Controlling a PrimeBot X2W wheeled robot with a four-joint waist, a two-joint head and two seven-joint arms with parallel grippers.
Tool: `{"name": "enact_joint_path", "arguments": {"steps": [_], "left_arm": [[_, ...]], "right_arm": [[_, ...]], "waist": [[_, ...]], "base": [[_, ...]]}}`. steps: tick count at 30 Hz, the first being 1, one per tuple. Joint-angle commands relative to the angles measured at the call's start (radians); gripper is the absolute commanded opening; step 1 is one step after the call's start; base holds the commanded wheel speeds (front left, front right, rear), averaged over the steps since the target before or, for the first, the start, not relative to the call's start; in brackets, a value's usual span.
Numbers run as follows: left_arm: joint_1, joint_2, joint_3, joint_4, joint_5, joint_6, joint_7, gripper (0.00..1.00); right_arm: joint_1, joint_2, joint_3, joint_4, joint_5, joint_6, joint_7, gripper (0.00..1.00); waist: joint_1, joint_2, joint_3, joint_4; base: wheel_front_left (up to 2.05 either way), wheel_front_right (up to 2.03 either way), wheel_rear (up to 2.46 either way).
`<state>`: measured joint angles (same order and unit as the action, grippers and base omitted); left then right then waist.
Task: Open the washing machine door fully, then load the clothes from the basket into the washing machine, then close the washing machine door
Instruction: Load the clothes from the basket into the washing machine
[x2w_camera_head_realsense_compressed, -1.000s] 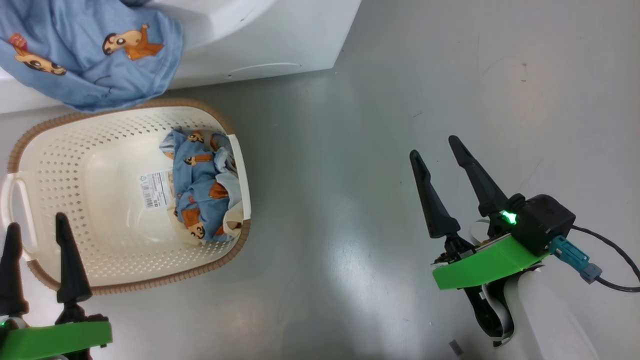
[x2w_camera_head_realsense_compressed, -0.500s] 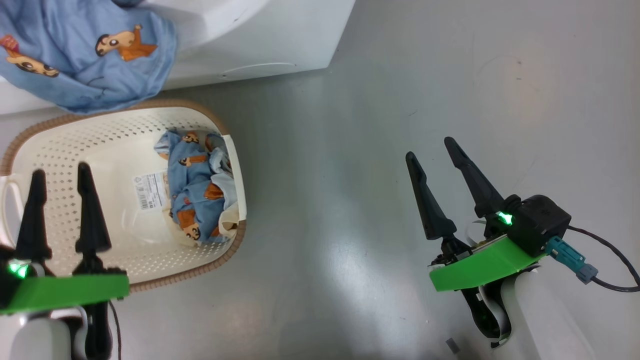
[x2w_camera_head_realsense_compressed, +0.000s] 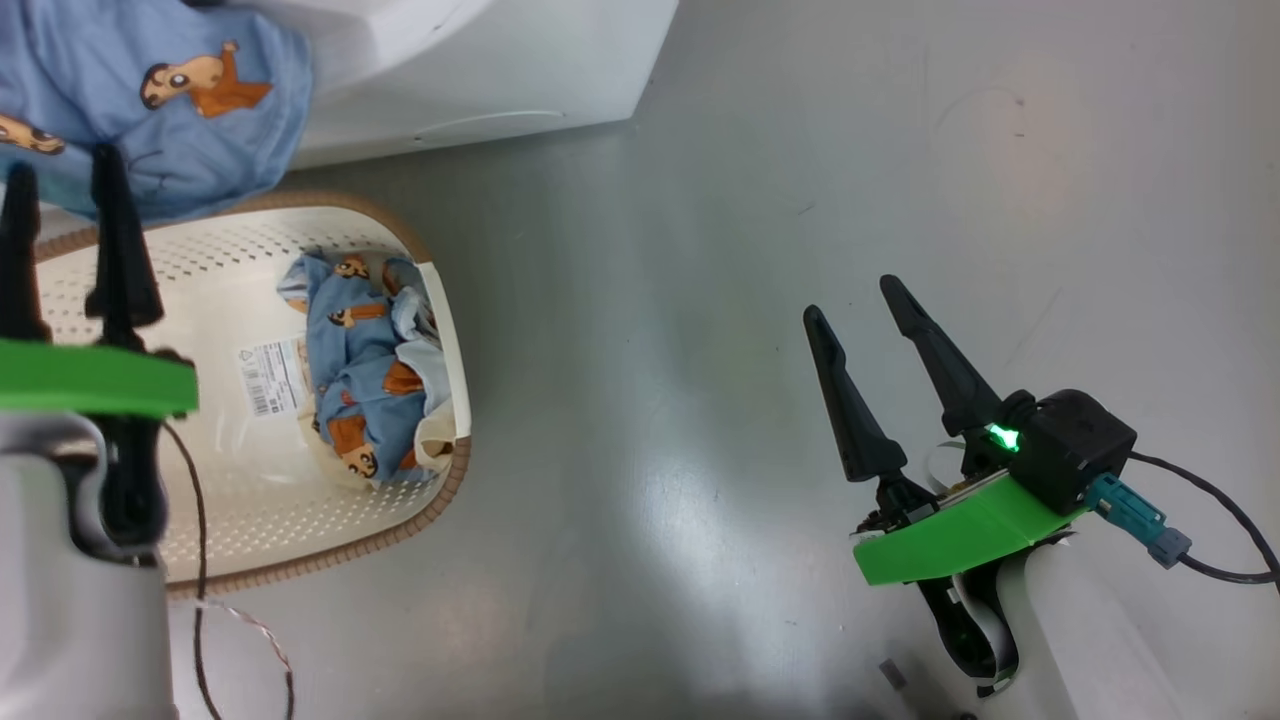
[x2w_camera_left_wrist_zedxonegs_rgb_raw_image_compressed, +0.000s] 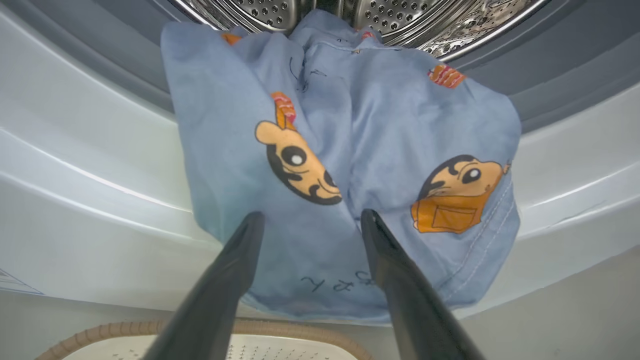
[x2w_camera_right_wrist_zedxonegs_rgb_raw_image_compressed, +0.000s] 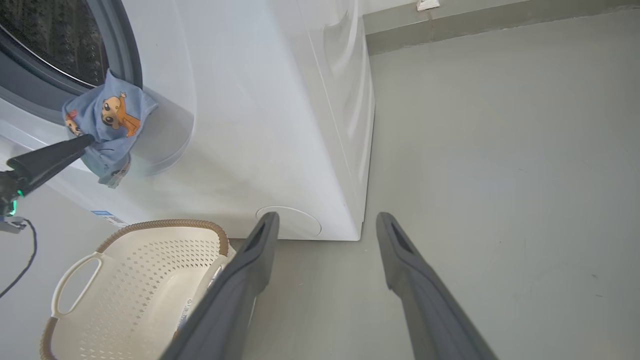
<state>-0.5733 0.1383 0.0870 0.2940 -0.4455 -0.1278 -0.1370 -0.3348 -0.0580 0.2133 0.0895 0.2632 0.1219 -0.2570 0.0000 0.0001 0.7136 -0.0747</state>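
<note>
My left gripper (x2w_camera_left_wrist_zedxonegs_rgb_raw_image_compressed: 311, 215), jaws wide and empty, faces the soft light-blue bear-print cloth (x2w_camera_left_wrist_zedxonegs_rgb_raw_image_compressed: 350, 125) at 12 o'clock, draped top-to-bottom over the perforated steel drum (x2w_camera_left_wrist_zedxonegs_rgb_raw_image_compressed: 400, 15) lip; right gripper (x2w_camera_head_realsense_compressed: 851, 297), open too, sits well apart.

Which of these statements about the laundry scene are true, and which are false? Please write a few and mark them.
1. A light-blue bear-print cloth hangs out of the drum opening of the white front-loading washing machine. True.
2. The cream-white perforated plastic basket is empty. False: crumpled blue bear-print clothes lie at one end of it.
3. The right arm's jaws are shut on cloth. False: they stand open above the grey floor, holding nothing.
4. The left arm's jaws stand open, pointing at the hanging cloth. True.
</note>
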Motion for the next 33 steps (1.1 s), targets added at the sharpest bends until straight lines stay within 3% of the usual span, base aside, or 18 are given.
{"name": "enact_joint_path", "arguments": {"steps": [1,12,13,14,15,26,33], "left_arm": [[-0.027,0.043,0.032,0.009,-0.026,-0.002,0.032,1.00],[-0.151,0.029,0.049,0.086,-0.142,0.001,0.137,1.00],[-0.157,0.034,0.044,0.086,-0.142,0.000,0.137,0.61],[-0.162,0.036,0.043,0.086,-0.146,0.000,0.136,0.15],[-0.165,0.039,0.038,0.085,-0.148,0.000,0.134,0.00],[-0.187,0.102,-0.038,-0.048,-0.101,-0.003,-0.027,0.00],[-0.320,0.166,-0.088,-0.040,-0.045,-0.003,0.017,0.00]], "right_arm": [[0.006,0.008,0.026,-0.019,0.018,0.009,-0.005,1.00],[0.000,0.008,0.033,-0.016,0.033,0.009,-0.005,1.00],[0.000,0.008,0.033,-0.016,0.034,0.009,-0.005,1.00],[-0.001,0.008,0.033,-0.016,0.035,0.009,-0.005,1.00],[-0.001,0.008,0.033,-0.015,0.036,0.009,-0.005,1.00],[-0.002,0.008,0.022,-0.004,0.039,0.009,-0.005,1.00],[-0.008,0.008,0.031,-0.001,0.044,0.009,-0.005,1.00]], "waist": [[0.0000,-0.0001,0.005,-0.006],[0.0000,-0.0001,0.024,-0.021],[0.0000,-0.0001,0.026,-0.022],[0.0000,-0.0001,0.027,-0.023],[0.0000,-0.0001,0.028,-0.023],[0.0000,-0.0001,0.017,-0.006],[0.0000,-0.0001,0.022,-0.007]], "base": [[0.00,0.00,0.00],[0.00,0.00,0.00],[0.00,0.00,0.00],[0.00,0.00,0.00],[0.00,0.00,0.00],[0.00,0.00,0.00],[0.00,0.00,0.00]]}}
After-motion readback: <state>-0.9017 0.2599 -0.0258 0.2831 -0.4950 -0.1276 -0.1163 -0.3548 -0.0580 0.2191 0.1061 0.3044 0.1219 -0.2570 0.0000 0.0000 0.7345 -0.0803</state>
